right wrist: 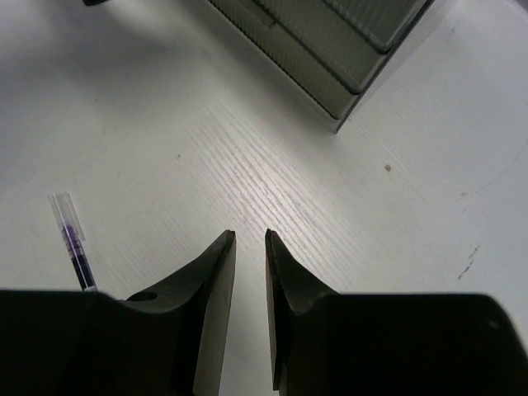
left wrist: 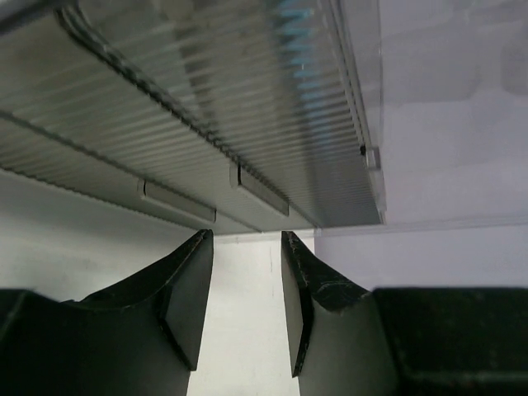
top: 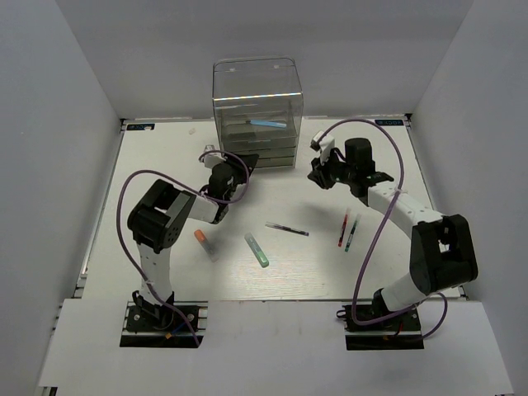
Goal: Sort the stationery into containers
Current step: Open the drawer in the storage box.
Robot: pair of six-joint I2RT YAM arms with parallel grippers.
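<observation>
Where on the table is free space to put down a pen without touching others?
Free: the table left of the drawer unit, and the patch between its front and the thin dark pen. Crowded: the red pen and teal pen lie close together, and the left gripper stands at the drawer fronts.

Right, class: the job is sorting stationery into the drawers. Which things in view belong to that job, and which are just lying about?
Belongs to the job:
clear drawer unit
light blue pen, inside the unit
orange-capped marker
green-tipped marker
thin dark pen
red pen
teal pen

Just there:
purple cables
No stray loose items are visible.
</observation>
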